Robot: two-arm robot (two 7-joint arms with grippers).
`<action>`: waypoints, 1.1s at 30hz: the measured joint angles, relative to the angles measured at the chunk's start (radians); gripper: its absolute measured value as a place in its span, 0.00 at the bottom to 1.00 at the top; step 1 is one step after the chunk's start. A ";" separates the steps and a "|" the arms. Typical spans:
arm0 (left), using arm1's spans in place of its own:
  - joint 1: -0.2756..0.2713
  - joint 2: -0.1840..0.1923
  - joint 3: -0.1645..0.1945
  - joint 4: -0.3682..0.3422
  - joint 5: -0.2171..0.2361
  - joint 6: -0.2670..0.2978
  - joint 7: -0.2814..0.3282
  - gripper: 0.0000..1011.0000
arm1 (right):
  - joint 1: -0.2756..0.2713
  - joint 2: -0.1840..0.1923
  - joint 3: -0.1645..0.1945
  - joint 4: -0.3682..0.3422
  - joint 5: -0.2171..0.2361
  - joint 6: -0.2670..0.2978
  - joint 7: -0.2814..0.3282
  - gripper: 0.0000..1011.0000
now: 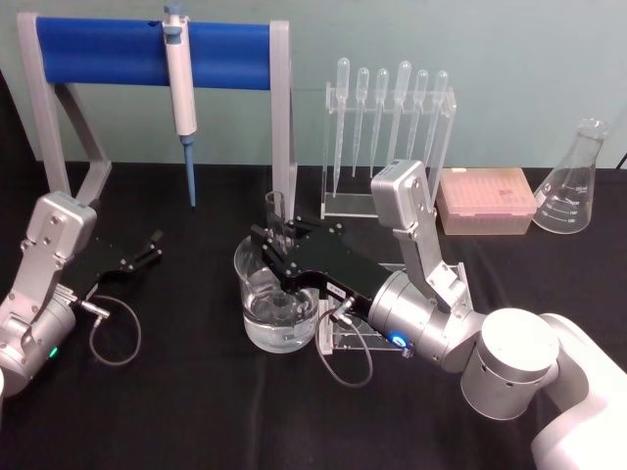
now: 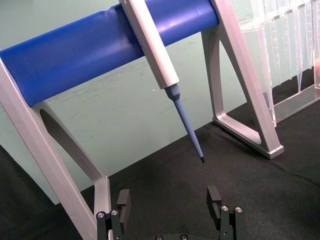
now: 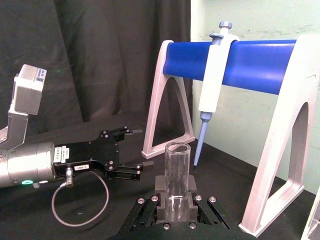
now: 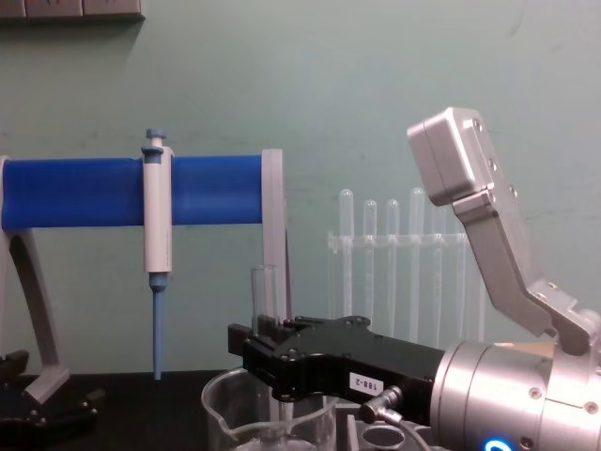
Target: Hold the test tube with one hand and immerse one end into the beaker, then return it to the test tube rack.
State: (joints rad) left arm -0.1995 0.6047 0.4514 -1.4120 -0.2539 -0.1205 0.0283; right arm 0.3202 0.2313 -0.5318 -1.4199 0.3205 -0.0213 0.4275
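right gripper (image 1: 279, 255) pinching test tube (image 1: 276, 210) upright near mid-length so lower end dips into beaker (image 1: 253, 323) (open top above rim); left gripper (image 1: 147, 248) parked aside, jaws spread.

— What sort of place is this?
— A laboratory. The right gripper (image 1: 274, 245) holds a test tube (image 1: 276, 208) down into a glass beaker (image 1: 257, 328). Beyond it a pipettor (image 1: 180, 73) hangs on a blue-barred stand (image 1: 98, 51) beside racked pipettes (image 1: 387, 108). A conical flask (image 1: 576, 181) and tip box (image 1: 487, 199) sit to its right.
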 joint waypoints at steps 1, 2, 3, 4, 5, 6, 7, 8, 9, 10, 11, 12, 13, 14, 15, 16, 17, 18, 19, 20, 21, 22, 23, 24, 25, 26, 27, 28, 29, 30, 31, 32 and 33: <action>0.000 0.000 0.000 0.000 0.000 0.000 0.000 0.99 | 0.000 0.000 0.000 0.000 0.000 0.000 0.000 0.22; 0.000 0.000 0.000 0.000 0.000 0.000 0.000 0.99 | 0.000 0.000 0.000 0.000 0.000 0.000 0.000 0.22; 0.000 0.000 0.000 0.000 0.000 0.000 0.000 0.99 | 0.000 0.000 0.000 0.000 0.000 0.000 0.000 0.22; 0.000 0.000 0.000 0.000 0.000 0.000 0.000 0.99 | 0.000 0.000 0.000 0.000 0.000 0.000 0.000 0.22; 0.000 0.000 0.000 0.000 0.000 0.000 0.000 0.99 | 0.000 0.000 0.000 0.000 0.000 0.000 0.000 0.22; 0.000 0.000 0.000 0.000 0.000 0.000 0.000 0.99 | 0.000 0.000 0.000 0.000 0.000 0.000 0.000 0.22; 0.000 0.000 0.000 0.000 0.000 0.000 0.000 0.99 | 0.000 0.000 0.000 0.000 0.000 0.000 0.000 0.22; 0.000 0.000 0.000 0.000 0.000 0.000 0.000 0.99 | 0.000 0.000 0.000 0.000 0.000 0.000 0.000 0.22; 0.000 0.000 0.000 0.000 0.000 0.000 0.000 0.99 | 0.000 0.000 0.000 0.000 0.000 0.000 0.000 0.22; 0.000 0.000 0.000 0.000 0.000 0.000 0.000 0.99 | 0.000 0.000 0.000 0.000 0.000 0.000 0.000 0.22; 0.000 0.000 0.000 0.000 0.000 0.000 0.000 0.99 | 0.000 0.000 0.000 0.000 0.000 0.000 0.000 0.22; 0.000 0.000 0.000 0.000 0.000 0.000 0.000 0.99 | 0.000 0.000 0.000 0.000 0.000 0.000 0.000 0.22; 0.000 0.000 0.000 0.000 0.000 0.000 0.000 0.99 | 0.000 0.000 0.000 0.000 0.000 0.000 0.000 0.22; 0.000 0.000 0.000 0.000 0.000 0.000 0.000 0.99 | 0.000 0.000 0.000 0.000 0.000 0.000 0.000 0.22; 0.000 0.000 0.000 0.000 0.000 0.000 0.000 0.99 | 0.000 0.000 0.000 0.000 0.000 0.000 0.000 0.22; 0.000 0.000 0.000 0.000 0.000 0.000 0.000 0.99 | 0.000 0.000 0.000 0.000 0.000 0.000 0.000 0.22; 0.000 0.000 0.000 0.000 0.000 0.000 0.000 0.99 | 0.000 0.000 0.000 0.000 0.000 0.000 0.000 0.22; 0.000 0.000 0.000 0.000 0.000 0.000 0.000 0.99 | 0.000 0.000 0.000 0.000 0.000 0.000 0.000 0.22; 0.000 0.000 0.000 0.000 0.000 0.000 0.000 0.99 | 0.000 0.000 0.000 0.000 0.000 0.000 0.000 0.22; 0.000 0.000 0.000 0.000 0.000 0.000 0.000 0.99 | 0.000 0.000 0.000 0.000 0.000 0.000 0.000 0.22; 0.000 0.000 0.000 0.000 0.000 0.000 0.000 0.99 | 0.000 0.000 0.000 0.000 0.000 0.000 0.000 0.22; 0.000 0.000 0.000 0.000 0.000 0.000 0.000 0.99 | 0.000 0.000 0.000 0.000 0.000 0.000 0.000 0.22; 0.000 0.000 0.000 0.000 0.000 0.000 0.000 0.99 | 0.000 0.000 0.000 0.000 0.000 0.000 0.000 0.22; 0.000 0.000 0.000 0.000 0.000 0.000 0.000 0.99 | 0.000 0.000 0.000 0.000 0.000 0.000 0.000 0.22; 0.000 0.000 0.000 0.000 0.000 0.000 0.000 0.99 | 0.000 0.000 0.000 0.000 0.000 0.000 0.000 0.22; 0.000 0.000 0.000 0.000 0.000 0.000 0.000 0.99 | 0.000 0.000 0.000 0.000 0.000 0.000 0.000 0.22; 0.000 0.000 0.000 0.000 0.000 0.000 0.000 0.99 | 0.000 0.000 0.000 0.000 0.000 0.000 0.000 0.22; 0.000 0.000 0.000 0.000 0.000 0.000 0.000 0.99 | 0.000 0.000 0.000 0.000 0.000 0.000 0.000 0.22; 0.000 0.000 0.000 0.000 0.000 0.000 0.000 0.99 | 0.000 0.000 0.000 0.000 0.000 0.000 0.000 0.22; 0.000 0.000 0.000 0.000 0.000 0.000 0.000 0.99 | 0.000 0.000 0.000 0.000 0.000 0.000 0.000 0.22; 0.000 0.000 0.000 0.000 0.000 0.000 0.000 0.99 | 0.000 0.000 0.000 0.000 0.000 0.000 0.000 0.22; 0.000 0.000 0.000 0.000 0.000 0.000 0.000 0.99 | 0.000 0.000 0.000 0.000 0.000 0.000 0.000 0.22; 0.000 0.000 0.000 0.000 0.000 0.000 0.000 0.99 | 0.000 0.000 0.000 0.000 0.000 0.000 0.000 0.22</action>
State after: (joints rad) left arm -0.1995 0.6047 0.4514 -1.4120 -0.2539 -0.1205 0.0283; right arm 0.3202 0.2313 -0.5318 -1.4198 0.3205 -0.0213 0.4275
